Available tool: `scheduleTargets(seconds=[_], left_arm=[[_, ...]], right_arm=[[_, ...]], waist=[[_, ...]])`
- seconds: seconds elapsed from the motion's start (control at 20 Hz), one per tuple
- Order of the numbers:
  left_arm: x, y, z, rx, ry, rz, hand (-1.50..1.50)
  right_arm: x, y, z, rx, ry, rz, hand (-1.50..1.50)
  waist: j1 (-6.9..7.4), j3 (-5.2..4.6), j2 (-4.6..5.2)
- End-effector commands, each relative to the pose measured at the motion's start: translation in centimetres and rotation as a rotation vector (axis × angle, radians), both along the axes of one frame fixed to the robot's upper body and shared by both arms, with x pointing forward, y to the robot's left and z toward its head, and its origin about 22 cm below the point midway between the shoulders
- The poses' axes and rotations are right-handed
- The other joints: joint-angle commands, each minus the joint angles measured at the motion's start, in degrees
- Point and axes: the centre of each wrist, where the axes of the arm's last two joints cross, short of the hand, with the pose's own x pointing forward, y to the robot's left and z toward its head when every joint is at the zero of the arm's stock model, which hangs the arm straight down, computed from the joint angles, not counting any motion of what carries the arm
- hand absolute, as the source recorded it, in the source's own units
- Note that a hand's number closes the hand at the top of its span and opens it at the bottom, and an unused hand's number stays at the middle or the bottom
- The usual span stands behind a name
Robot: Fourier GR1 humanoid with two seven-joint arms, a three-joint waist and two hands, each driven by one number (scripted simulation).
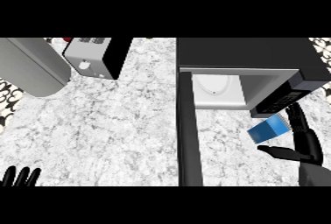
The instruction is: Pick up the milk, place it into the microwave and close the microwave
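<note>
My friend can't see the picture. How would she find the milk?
Find the big black microwave at the right, its door swung open. Just below its front corner, the right hand is open around the milk. It's a small carton, the only blue thing there.

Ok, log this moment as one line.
right hand: open at blue milk carton | black microwave: door open, carton outside | left hand: resting, lower left

Counter (116, 131) speckled stone; microwave (245, 52) matt blk.
</note>
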Motion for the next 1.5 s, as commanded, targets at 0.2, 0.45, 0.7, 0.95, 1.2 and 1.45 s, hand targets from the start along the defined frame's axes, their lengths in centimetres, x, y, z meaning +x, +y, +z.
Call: scheduleTargets(seconds=[0.2, 0.45, 0.7, 0.95, 1.2, 1.45], left_arm=[[1.1, -0.1, 0.1, -0.003, 0.027, 0.0, -1.5], [0.8, 0.2, -0.7, -0.013, 0.009, -0.019, -1.5], [0.5, -0.8, -0.7, -0.006, 0.009, -0.008, -1.5], [0.1, -0.3, -0.3, -0.011, 0.001, -0.013, -1.5], [0.1, -0.5, -0.8, -0.01, 0.017, 0.013, -1.5], [0.5, 0.5, -0.6, -0.011, 0.008, 0.016, -1.5]], right_arm=[[-1.0, 1.9, -2.9, 0.101, 0.025, 0.071, -1.5], [-1.5, 0.8, -3.4, 0.103, 0.001, 0.013, -1.5], [-1.1, 0.8, -3.2, 0.15, -0.051, 0.023, -1.5], [0.7, 0.6, -1.9, 0.281, -0.094, 0.063, 1.5], [1.5, 1.5, -1.6, 0.315, -0.15, 0.07, 1.5], [2.3, 3.1, -1.7, 0.407, -0.11, 0.17, 1.5]], waist=[[-0.14, 0.02, 0.06], [0.5, 0.12, 0.3], [0.46, 0.12, 0.25], [0.68, 0.14, 0.26], [0.33, 0.1, 0.12], [-0.33, -0.02, -0.16]])
